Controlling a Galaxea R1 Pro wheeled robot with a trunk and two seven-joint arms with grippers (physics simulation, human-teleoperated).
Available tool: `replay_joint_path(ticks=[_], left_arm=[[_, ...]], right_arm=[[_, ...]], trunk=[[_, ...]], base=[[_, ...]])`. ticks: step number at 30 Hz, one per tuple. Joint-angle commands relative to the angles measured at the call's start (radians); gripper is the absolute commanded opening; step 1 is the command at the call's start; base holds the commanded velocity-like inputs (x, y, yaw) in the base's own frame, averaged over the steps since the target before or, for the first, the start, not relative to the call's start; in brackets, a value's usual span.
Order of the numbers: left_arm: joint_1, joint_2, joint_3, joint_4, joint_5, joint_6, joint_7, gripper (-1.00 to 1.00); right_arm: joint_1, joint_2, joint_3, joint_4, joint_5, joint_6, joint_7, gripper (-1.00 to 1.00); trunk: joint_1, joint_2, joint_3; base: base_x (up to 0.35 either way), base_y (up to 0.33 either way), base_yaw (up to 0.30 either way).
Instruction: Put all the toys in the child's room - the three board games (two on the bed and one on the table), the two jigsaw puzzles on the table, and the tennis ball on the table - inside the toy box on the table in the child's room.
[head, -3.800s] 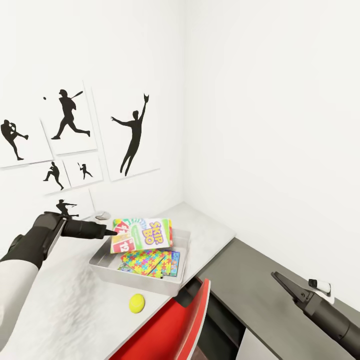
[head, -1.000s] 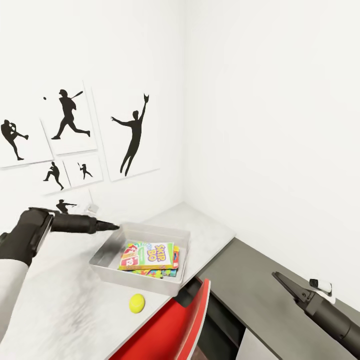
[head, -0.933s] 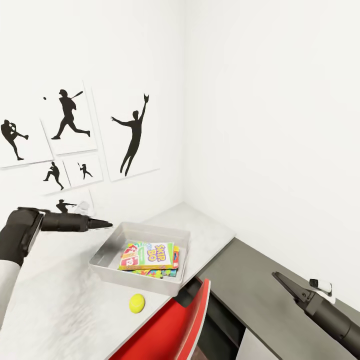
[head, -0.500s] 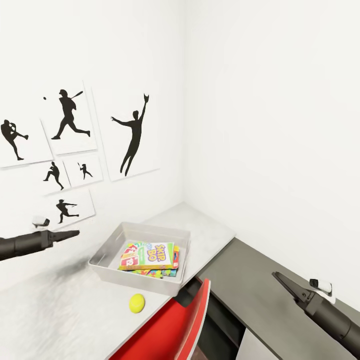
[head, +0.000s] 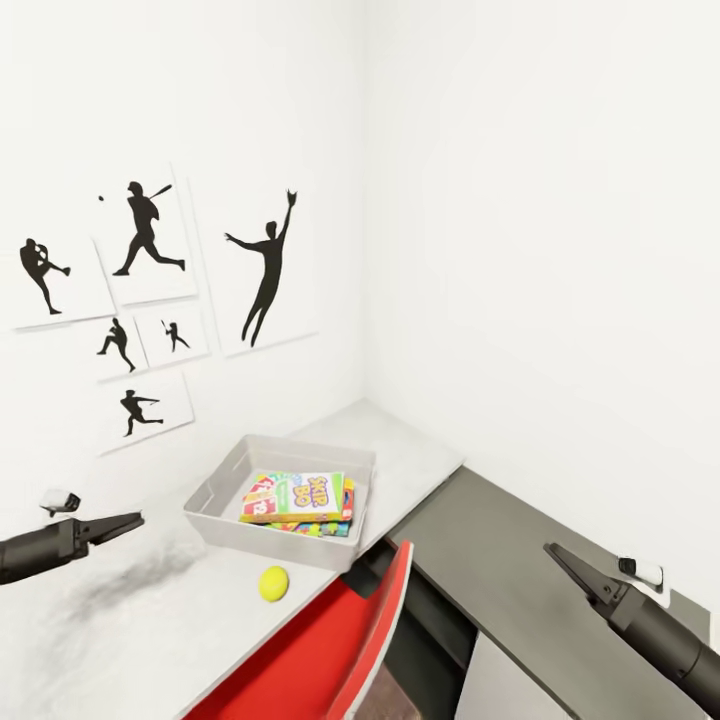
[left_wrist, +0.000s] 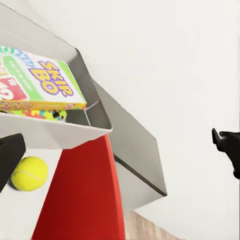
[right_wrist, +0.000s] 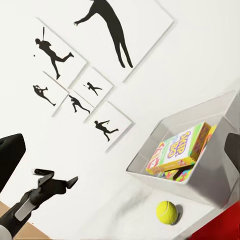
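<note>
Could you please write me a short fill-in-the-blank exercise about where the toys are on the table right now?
1. The Skip-Bo box lies inside the grey ____.
2. The tennis ball rests on the table, ____ the toy box.
3. Under the Skip-Bo box lies a colourful ____ box.
4. The chair pushed up to the table is ____ in colour.

Missing words: toy box; outside; jigsaw puzzle; red

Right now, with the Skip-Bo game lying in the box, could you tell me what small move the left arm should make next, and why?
Probably bring the left gripper over to the tennis ball. The ball sits on the table in front of the toy box, not inside, and the gripper looks empty.
</note>
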Motion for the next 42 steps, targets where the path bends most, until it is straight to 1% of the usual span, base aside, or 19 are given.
replay_joint_path(ticks=[1, 8, 15, 20, 29, 35, 42], left_arm=[[0.006, 0.000, 0.002, 0.000, 0.005, 0.011, -0.004, 1.00], [0.028, 0.005, 0.009, -0.001, 0.063, 0.012, -0.004, 1.00], [0.037, 0.008, 0.011, 0.003, 0.080, 0.009, -0.004, 1.00], [0.039, 0.009, 0.011, 0.004, 0.082, 0.009, -0.004, 1.00], [0.040, 0.009, 0.010, 0.005, 0.083, 0.009, -0.004, 1.00], [0.040, 0.009, 0.010, 0.005, 0.081, 0.009, -0.004, 1.00], [0.040, 0.009, 0.010, 0.005, 0.081, 0.009, -0.004, 1.00]], right_arm=[[0.000, 0.000, 0.000, 0.000, -0.007, 0.007, -0.001, 1.00], [0.000, 0.000, -0.001, 0.000, -0.005, 0.005, -0.001, 1.00], [0.000, 0.000, 0.000, 0.000, -0.004, 0.003, -0.001, 1.00], [0.000, 0.001, 0.000, 0.000, -0.004, 0.002, -0.001, 1.00], [0.000, 0.002, 0.003, -0.002, 0.000, 0.002, -0.001, 1.00], [0.000, 0.002, 0.002, -0.001, 0.033, 0.002, -0.001, 1.00], [0.000, 0.002, 0.002, -0.002, 0.045, 0.002, -0.001, 1.00]], trunk=[[0.000, -0.002, -0.002], [0.000, -0.002, 0.000], [0.000, -0.002, 0.008], [0.000, -0.002, 0.012], [0.000, -0.002, 0.013], [0.000, -0.002, 0.013], [0.000, -0.002, 0.013]], base=[[-0.241, -0.147, 0.000], [-0.240, -0.164, 0.007], [-0.125, -0.113, 0.112], [-0.027, -0.026, 0.150], [-0.010, 0.011, 0.026], [-0.078, 0.132, 0.003], [-0.118, 0.179, 0.007]])
